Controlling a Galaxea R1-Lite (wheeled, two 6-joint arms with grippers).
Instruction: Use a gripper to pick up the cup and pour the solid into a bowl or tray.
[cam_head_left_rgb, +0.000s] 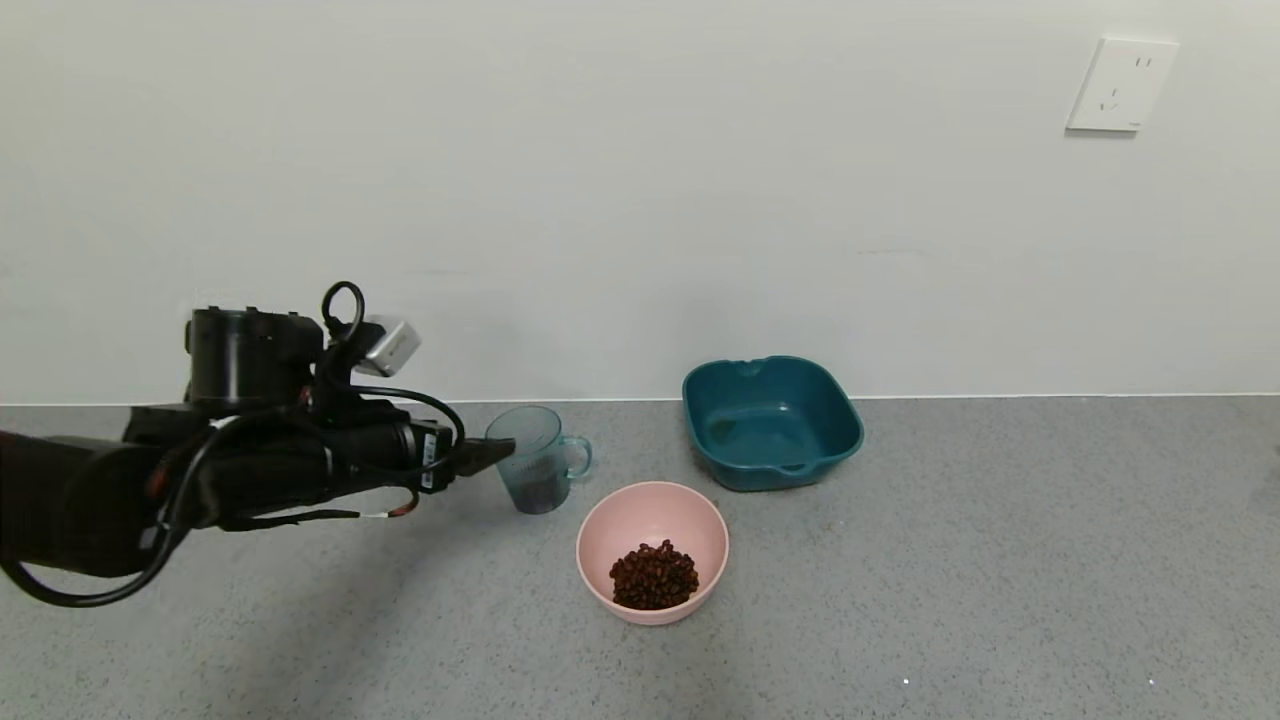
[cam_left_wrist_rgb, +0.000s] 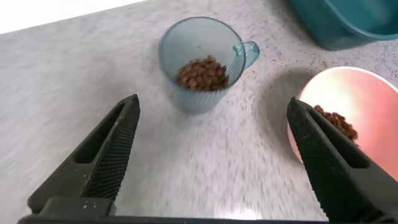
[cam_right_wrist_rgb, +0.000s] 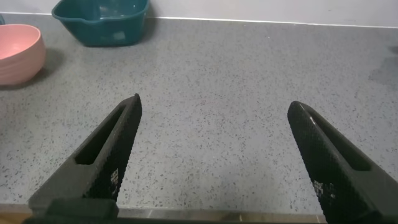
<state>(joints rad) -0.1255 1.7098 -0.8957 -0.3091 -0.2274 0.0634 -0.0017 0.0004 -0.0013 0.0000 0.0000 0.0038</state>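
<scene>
The translucent blue-green cup (cam_head_left_rgb: 534, 462) stands upright on the counter, handle towards the teal basin, with dark reddish-brown beans (cam_left_wrist_rgb: 202, 73) in its bottom. My left gripper (cam_head_left_rgb: 492, 455) is open and empty, its tips just left of the cup; in the left wrist view (cam_left_wrist_rgb: 211, 118) the cup (cam_left_wrist_rgb: 199, 65) lies ahead of the spread fingers, apart from them. The pale pink bowl (cam_head_left_rgb: 652, 512) sits in front and to the right of the cup and holds a pile of beans (cam_head_left_rgb: 654, 575). My right gripper (cam_right_wrist_rgb: 213, 115) is open and empty over bare counter, out of the head view.
A dark teal square basin (cam_head_left_rgb: 771, 420) stands behind the pink bowl near the wall; it also shows in the right wrist view (cam_right_wrist_rgb: 102, 20). The grey speckled counter (cam_head_left_rgb: 1000, 560) stretches to the right. A white wall with a socket (cam_head_left_rgb: 1121, 85) lies behind.
</scene>
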